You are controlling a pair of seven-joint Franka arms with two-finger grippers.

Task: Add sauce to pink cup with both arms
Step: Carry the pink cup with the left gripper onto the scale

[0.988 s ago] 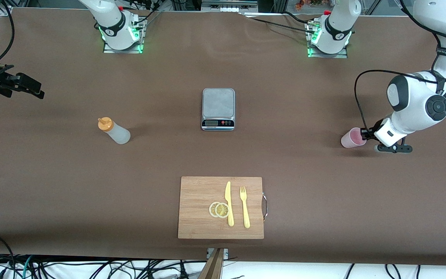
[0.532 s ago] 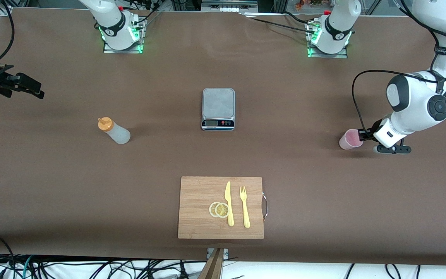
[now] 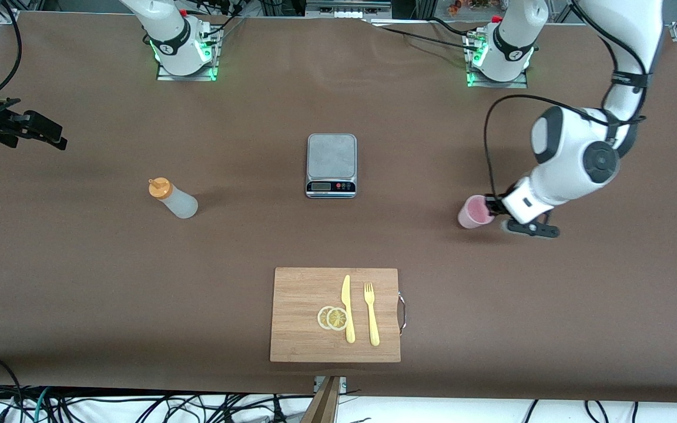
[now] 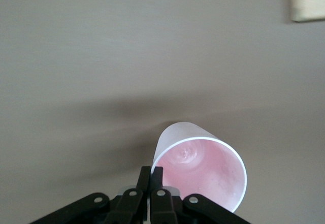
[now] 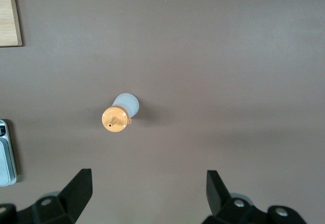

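Brown matting covers the whole table (image 3: 80, 282), and the pink cup (image 3: 472, 212) is lifted just over it toward the left arm's end, tipped a little, with the left gripper (image 3: 494, 207) clamped on its rim. In the left wrist view the jaws are pinched together on the cup's wall (image 4: 172, 148), one finger inside and one outside, and the cup looks empty.

Nearest to it stands the scale (image 3: 331, 165) at the middle of the table, its plate bare. Farther on, toward the right arm's end, the sauce (image 3: 174, 198) stands upright by itself, orange cap on. The right gripper (image 3: 33, 130) waits in the air over the table's edge at that end, its jaws spread wide with nothing between them; its wrist view looks straight down on the bottle's cap (image 5: 114, 118).

My worry is the grip: a thin rim pinch on a tilted cup could let it swing or slip, and setting it down off level might tip it over. Sauce squeezed before the cup is steady would likely miss.

Room is generous: bare matting lies between cup and scale, and the cutting board (image 3: 303, 317) with knife (image 3: 347, 308), fork (image 3: 371, 314) and lemon slices (image 3: 332, 318) sits well apart, nearer the camera.
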